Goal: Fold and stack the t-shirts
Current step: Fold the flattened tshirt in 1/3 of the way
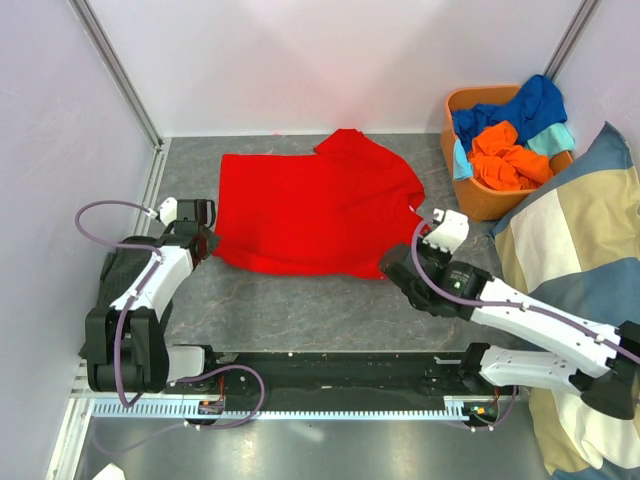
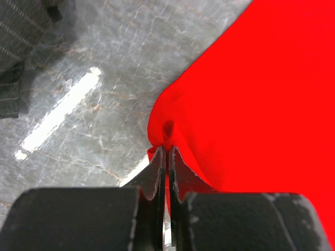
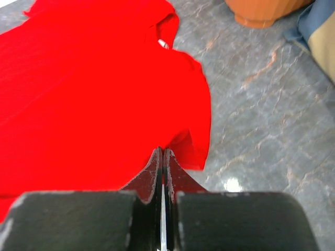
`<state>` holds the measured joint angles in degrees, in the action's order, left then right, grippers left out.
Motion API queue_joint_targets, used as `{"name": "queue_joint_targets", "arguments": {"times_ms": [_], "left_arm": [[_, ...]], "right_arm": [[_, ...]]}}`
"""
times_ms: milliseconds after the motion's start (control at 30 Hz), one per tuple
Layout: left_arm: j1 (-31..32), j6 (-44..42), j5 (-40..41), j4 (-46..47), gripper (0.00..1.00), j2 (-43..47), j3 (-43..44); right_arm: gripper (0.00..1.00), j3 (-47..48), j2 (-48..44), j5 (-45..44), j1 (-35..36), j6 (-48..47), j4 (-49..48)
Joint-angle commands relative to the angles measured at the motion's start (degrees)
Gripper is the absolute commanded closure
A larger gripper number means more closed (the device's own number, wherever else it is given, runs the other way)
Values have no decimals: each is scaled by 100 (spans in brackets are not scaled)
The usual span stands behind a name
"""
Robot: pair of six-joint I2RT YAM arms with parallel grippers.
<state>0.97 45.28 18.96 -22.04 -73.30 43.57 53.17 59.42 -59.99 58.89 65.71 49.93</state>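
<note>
A red t-shirt (image 1: 315,205) is spread over the grey table, its near edge held up by my grippers. My left gripper (image 1: 207,243) is at its near left corner, shut on a pinch of red cloth, which shows between the fingertips (image 2: 157,162) in the left wrist view. My right gripper (image 1: 388,266) is at the near right corner, shut on the hem of the red t-shirt (image 3: 94,94), where a small fold of cloth rises beside the tips (image 3: 172,164). More t-shirts, blue (image 1: 530,105), orange (image 1: 505,160) and light teal (image 1: 552,138), are bundled in a basket.
The orange basket (image 1: 485,205) stands at the back right, its base also in the right wrist view (image 3: 261,13). A big blue-and-beige checked cushion (image 1: 580,230) lies along the right side. White walls close off the back and left.
</note>
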Motion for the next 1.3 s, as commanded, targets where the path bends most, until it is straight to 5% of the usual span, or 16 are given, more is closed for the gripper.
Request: {"name": "queue_joint_targets", "arguments": {"times_ms": [0,533,1267], "left_arm": [[-27,-160,2,104,98,-114,406],[-36,-98,-33,323,98,-958,1013],[-308,-80,152,438,98,-1854,1663]], "right_arm": [[100,291,324,600,-597,-1376,-1186],[100,738,1546,1577,-2329,-2809,-2629],[100,1187,2451,2087,-3226,-3284,-3112]]}}
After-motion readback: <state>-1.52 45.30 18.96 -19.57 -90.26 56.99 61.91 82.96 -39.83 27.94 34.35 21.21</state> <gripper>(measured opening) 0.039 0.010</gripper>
